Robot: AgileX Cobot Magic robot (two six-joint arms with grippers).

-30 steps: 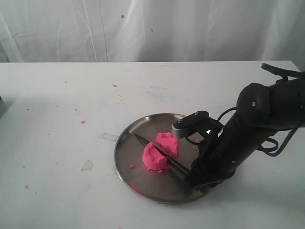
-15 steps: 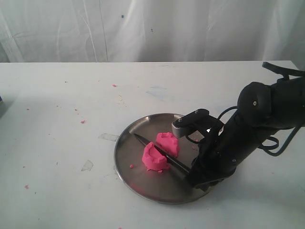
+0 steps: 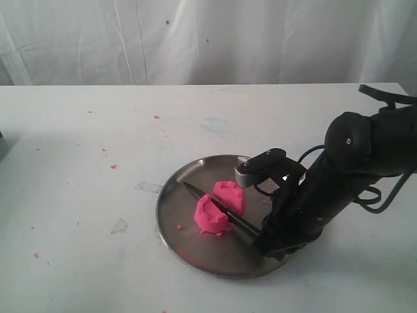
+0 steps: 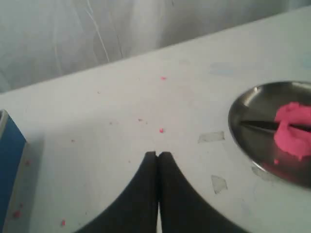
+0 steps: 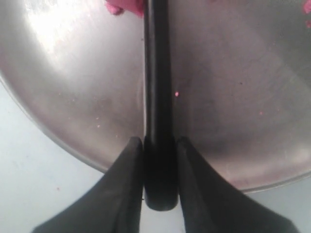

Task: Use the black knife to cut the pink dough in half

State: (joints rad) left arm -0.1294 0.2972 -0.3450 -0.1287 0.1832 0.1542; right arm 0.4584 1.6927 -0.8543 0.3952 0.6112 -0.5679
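The right claw (image 3: pixel 264 240) sits low over the near-right edge of the steel plate (image 3: pixel 171 193), and its two fingers (image 5: pixel 130 160) are clamped on the end of the knife's handle. They are partly closed, just as wide as the handle. The black knife (image 3: pixel 236 223) lies flat across the plate, blade pointing away from the arm. It runs right through the gap between the two chunks of pink dough, with one chunk (image 3: pixel 210 216) on the near side and the other (image 3: pixel 229 194) behind it. Both chunks rest on the plate, close against the blade. Pink crumbs (image 3: pixel 114 166) dot the white table (image 3: pixel 78 130). The left claw (image 4: pixel 158 155) hovers over bare table well to the plate's side, fingers pressed together and holding nothing.
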